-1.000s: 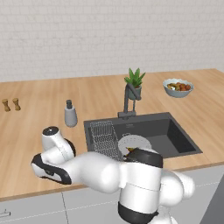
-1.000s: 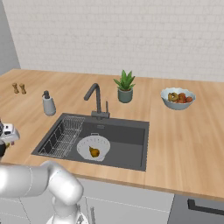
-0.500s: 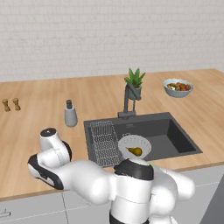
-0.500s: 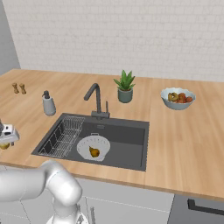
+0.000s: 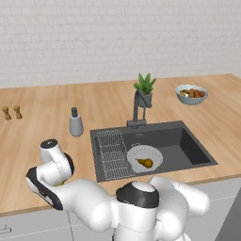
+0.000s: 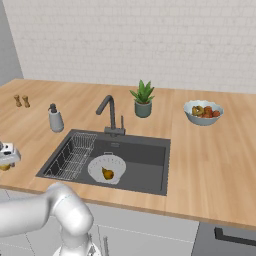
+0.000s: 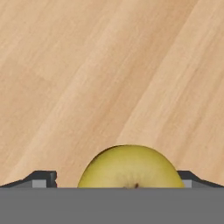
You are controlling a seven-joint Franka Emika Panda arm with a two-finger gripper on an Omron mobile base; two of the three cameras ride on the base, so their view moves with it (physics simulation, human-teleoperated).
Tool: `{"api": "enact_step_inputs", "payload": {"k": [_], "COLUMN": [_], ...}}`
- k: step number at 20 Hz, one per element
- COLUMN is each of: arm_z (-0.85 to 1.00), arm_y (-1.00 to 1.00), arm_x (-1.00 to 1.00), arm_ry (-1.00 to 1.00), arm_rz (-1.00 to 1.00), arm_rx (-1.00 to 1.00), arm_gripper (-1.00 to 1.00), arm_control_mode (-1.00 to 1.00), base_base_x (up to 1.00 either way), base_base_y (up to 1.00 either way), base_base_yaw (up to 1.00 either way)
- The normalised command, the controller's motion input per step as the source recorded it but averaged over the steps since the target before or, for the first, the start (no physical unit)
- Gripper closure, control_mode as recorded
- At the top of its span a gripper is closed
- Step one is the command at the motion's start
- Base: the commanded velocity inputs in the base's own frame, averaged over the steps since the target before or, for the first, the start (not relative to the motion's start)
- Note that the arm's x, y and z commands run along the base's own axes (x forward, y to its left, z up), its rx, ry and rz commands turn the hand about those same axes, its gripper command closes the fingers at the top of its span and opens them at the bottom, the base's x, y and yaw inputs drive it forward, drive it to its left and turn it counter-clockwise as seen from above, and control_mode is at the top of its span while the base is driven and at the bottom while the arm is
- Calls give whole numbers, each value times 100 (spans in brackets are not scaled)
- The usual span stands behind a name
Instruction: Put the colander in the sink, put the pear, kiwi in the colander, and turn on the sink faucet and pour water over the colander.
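While the colander [image 5: 145,158] sits in the sink [image 5: 188,146] with the pear [image 5: 145,163] inside, well away from the gripper [image 7: 118,177], the kiwi [image 7: 130,167] lies on the surface [image 7: 87,78]. It is straddled by the wide-open gripper, evidently so it can be grasped.

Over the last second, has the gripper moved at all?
Yes. In the right base view the gripper has dropped lower on the counter, left of the sink.
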Motion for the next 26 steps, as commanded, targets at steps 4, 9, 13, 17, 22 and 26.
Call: {"api": "enact_step_inputs", "payload": {"k": [4,9,13,17,22,26], "arm_z": [-13,-15,-2,0,9,23], "arm_y": [0,-1,-11,-28,-54,-77], "arm_x": [0,1,6,4,1,-1], "arm_ry": [0,-2,-1,-1,-9,-10], "arm_rz": [0,0,0,0,-3,-6], "arm_rx": [0,0,0,0,0,0], "arm_gripper": [-100,100,100,100,100,100], "arm_control_mode": [-100,-100,-100,-100,-100,-100], "base_base_x": [0,0,0,0,0,0], "base_base_y": [0,0,0,0,0,0], "base_base_yaw": [0,0,0,0,0,0]}}
